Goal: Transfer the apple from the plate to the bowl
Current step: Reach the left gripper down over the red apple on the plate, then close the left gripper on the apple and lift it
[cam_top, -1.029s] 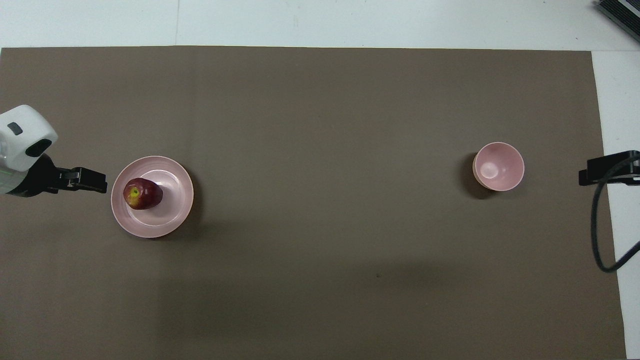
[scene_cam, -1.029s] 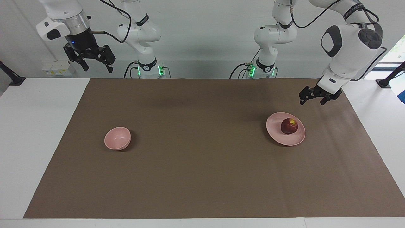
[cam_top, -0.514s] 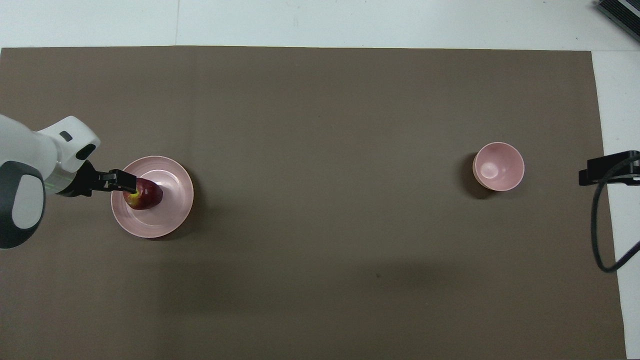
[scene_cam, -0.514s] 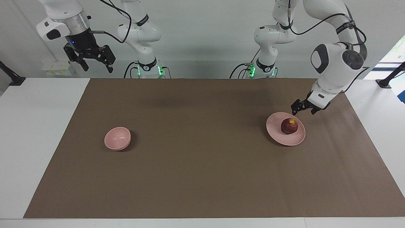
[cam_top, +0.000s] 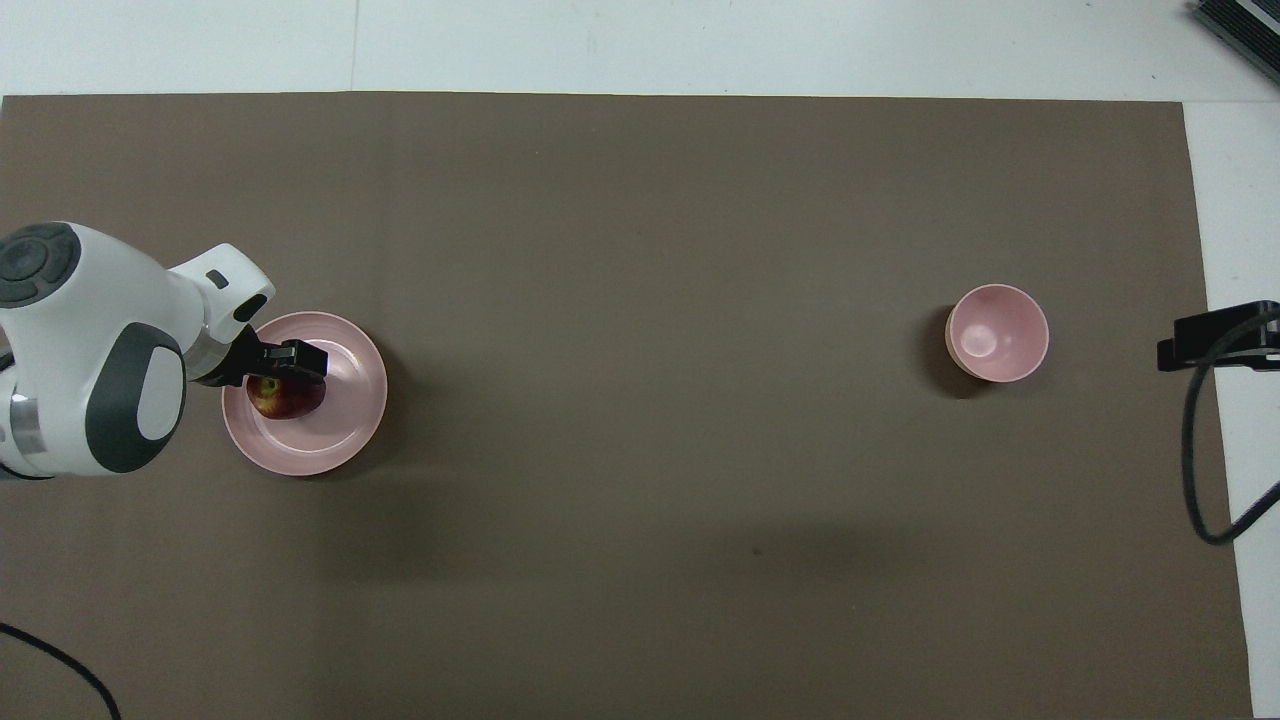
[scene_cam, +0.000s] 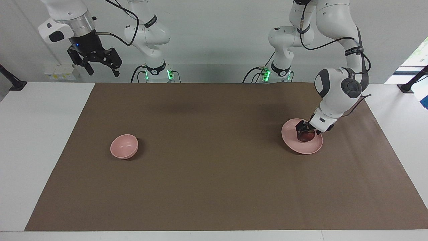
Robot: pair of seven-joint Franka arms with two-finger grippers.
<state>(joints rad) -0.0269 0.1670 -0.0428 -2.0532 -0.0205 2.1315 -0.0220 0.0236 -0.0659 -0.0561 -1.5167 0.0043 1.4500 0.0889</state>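
The dark red apple (scene_cam: 306, 136) (cam_top: 287, 400) lies on the pale pink plate (scene_cam: 302, 146) (cam_top: 340, 430) toward the left arm's end of the table. My left gripper (scene_cam: 305, 130) (cam_top: 290, 376) is above the plate, open, its fingers straddling the apple's top; the apple rests on the plate. The small pink bowl (scene_cam: 124, 146) (cam_top: 998, 333) stands toward the right arm's end, with nothing in it. My right gripper (scene_cam: 100, 68) (cam_top: 1215, 340) waits high over that end of the table, open and holding nothing.
A brown mat (scene_cam: 207, 167) covers most of the white table (scene_cam: 36, 134). A black cable (cam_top: 1195, 470) hangs by the right gripper. A dark object (cam_top: 1240, 25) sits at the table's corner farthest from the robots.
The left arm has swung in and come down from beside the plate onto the apple, its fingers now around it. The right arm, bowl and plate have not moved.
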